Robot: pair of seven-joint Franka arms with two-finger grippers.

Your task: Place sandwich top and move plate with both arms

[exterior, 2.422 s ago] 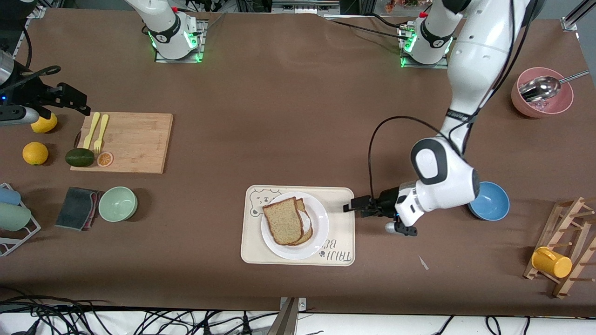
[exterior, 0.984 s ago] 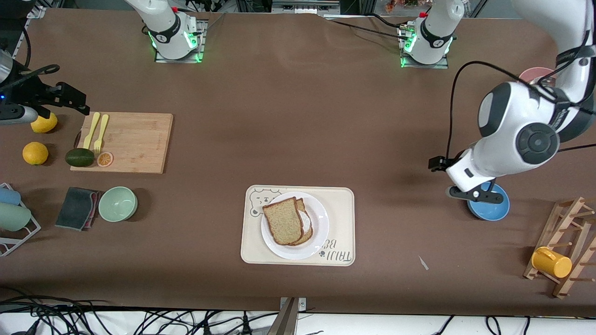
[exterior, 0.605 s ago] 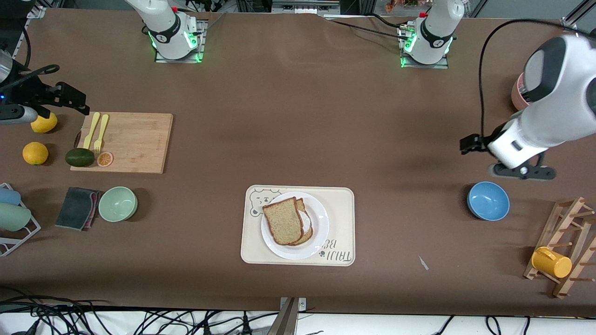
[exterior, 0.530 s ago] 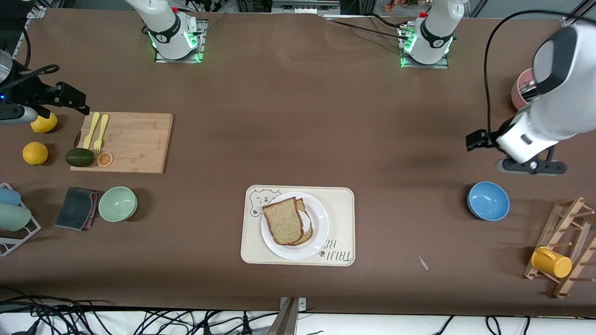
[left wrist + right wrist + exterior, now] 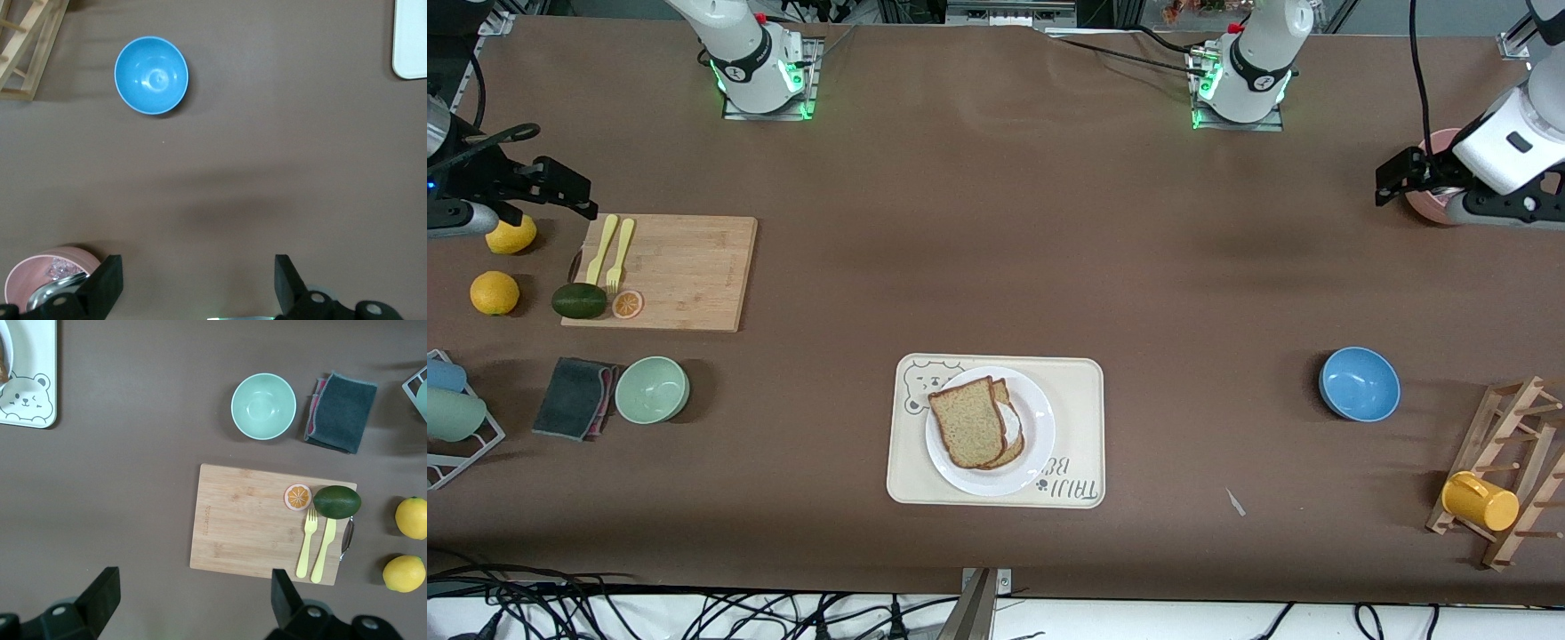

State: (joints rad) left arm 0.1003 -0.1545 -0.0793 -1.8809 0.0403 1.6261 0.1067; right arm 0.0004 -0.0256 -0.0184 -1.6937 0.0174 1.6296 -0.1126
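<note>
The sandwich top (image 5: pixel 967 421), a brown speckled bread slice, lies on the slice with the fried egg (image 5: pixel 1012 425). Both are on the white plate (image 5: pixel 1039 418), which sits on the cream bear-print tray (image 5: pixel 1080 400). My left gripper (image 5: pixel 1385 180) is open and empty, up over the table beside the pink bowl; in the left wrist view (image 5: pixel 197 270) its fingers stand wide apart. My right gripper (image 5: pixel 576 191) is open and empty, over the table by the cutting board's end, and it waits; it also shows in the right wrist view (image 5: pixel 193 587).
A blue bowl (image 5: pixel 1359 384) and a wooden rack (image 5: pixel 1516 444) with a yellow mug (image 5: pixel 1480 500) stand toward the left arm's end. The pink bowl (image 5: pixel 40 280) holds a metal spoon. The cutting board (image 5: pixel 685 271), green bowl (image 5: pixel 652 389), dark cloth (image 5: pixel 574 397) and two lemons lie toward the right arm's end.
My left gripper has drawn away from the tray, passed over the blue bowl and risen to beside the pink bowl. The sandwich, the plate and the right arm have not moved.
</note>
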